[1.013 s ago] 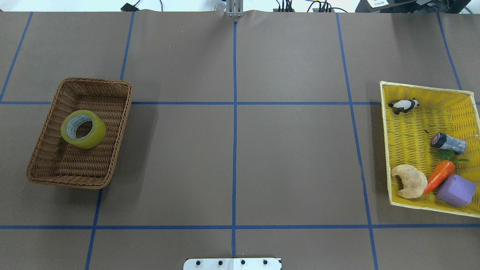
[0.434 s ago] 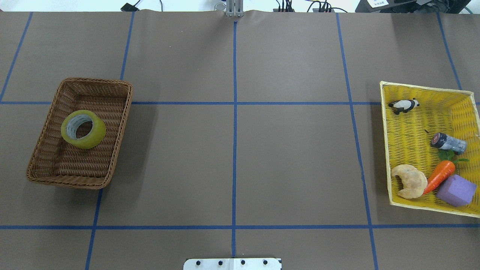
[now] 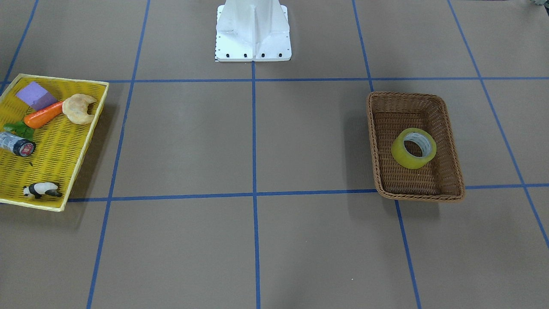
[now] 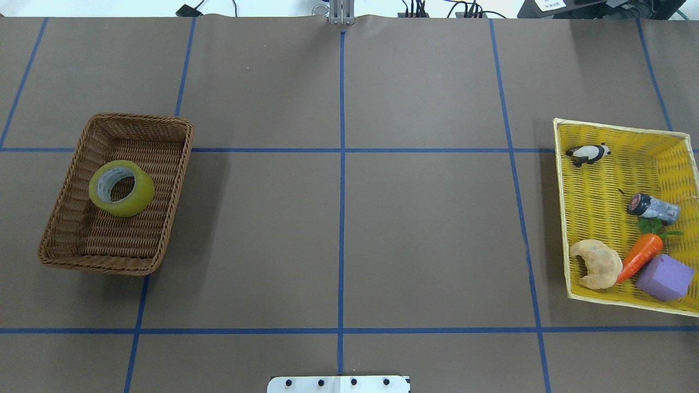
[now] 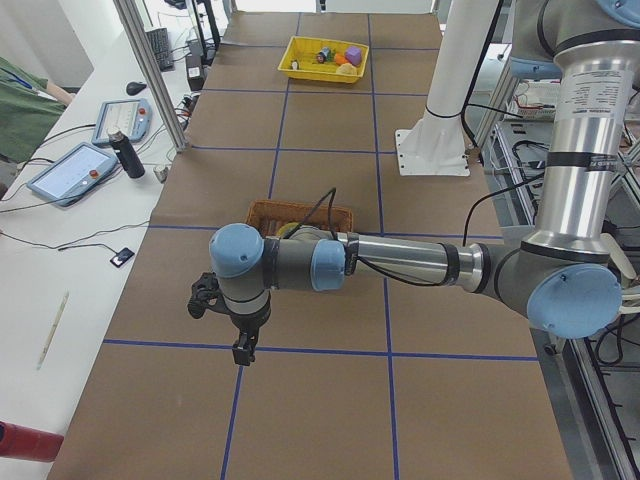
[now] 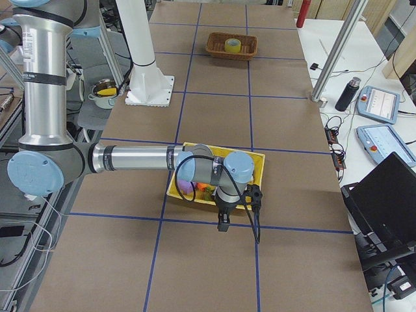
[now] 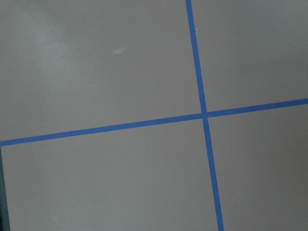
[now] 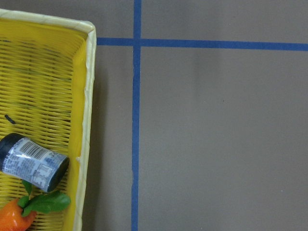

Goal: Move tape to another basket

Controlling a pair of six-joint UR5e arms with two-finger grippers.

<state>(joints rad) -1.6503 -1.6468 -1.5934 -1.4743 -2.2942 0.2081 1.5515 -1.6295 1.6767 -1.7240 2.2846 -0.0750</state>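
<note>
The yellow-green tape [image 4: 140,192] lies flat in the brown wicker basket [image 4: 117,116] on the table's left side. It also shows in the front view [image 3: 402,156], inside the basket [image 3: 405,95]. Neither gripper shows in the overhead or front view. In the exterior left view my left gripper [image 5: 243,352] hangs over bare table, nearer that camera than the basket [image 5: 265,212]. In the exterior right view my right gripper [image 6: 223,225] hangs just off the yellow tray [image 6: 257,162]. I cannot tell whether either is open or shut.
The yellow mesh tray [image 4: 600,180] at the right holds a panda figure [image 4: 587,154], a dark cylinder with a red end [image 4: 652,207], a carrot [image 4: 639,256], a croissant [image 4: 596,263] and a purple block [image 4: 664,278]. The right wrist view shows the tray's edge [image 8: 86,96].
</note>
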